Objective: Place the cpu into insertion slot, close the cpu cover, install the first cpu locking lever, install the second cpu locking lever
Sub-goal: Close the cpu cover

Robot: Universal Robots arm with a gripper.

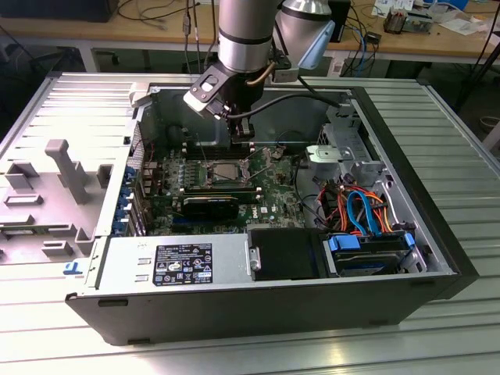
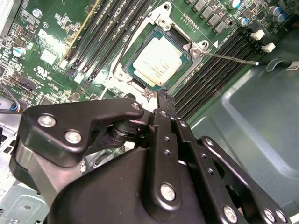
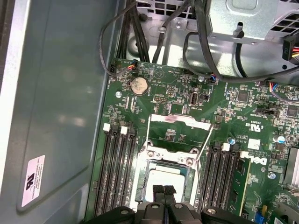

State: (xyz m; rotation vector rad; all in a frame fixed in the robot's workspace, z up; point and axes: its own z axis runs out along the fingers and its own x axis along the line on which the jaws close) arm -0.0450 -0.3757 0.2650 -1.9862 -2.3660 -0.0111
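The silvery square cpu (image 2: 157, 63) is seated; the thin metal cpu cover (image 3: 180, 120) is not yet closed; the black end effector (image 3: 163, 190) is pinched together, empty.

the arm (image 1: 244, 31) is a shiny grey tube with a light blue cap (image 1: 316, 41). the gripper (image 2: 161, 97) is black, with round silver screws (image 2: 72, 136).

cpu (image 2: 157, 63) top pale silver-grey, board (image 2: 51, 44) green, memory slots (image 2: 100, 35) black (white end clips), gripper (image 2: 163, 98) matt black, cables (image 1: 363, 209) orange and blue, power supply (image 1: 125, 262) silver, black label, worktop (image 1: 445, 117) ribbed grey.
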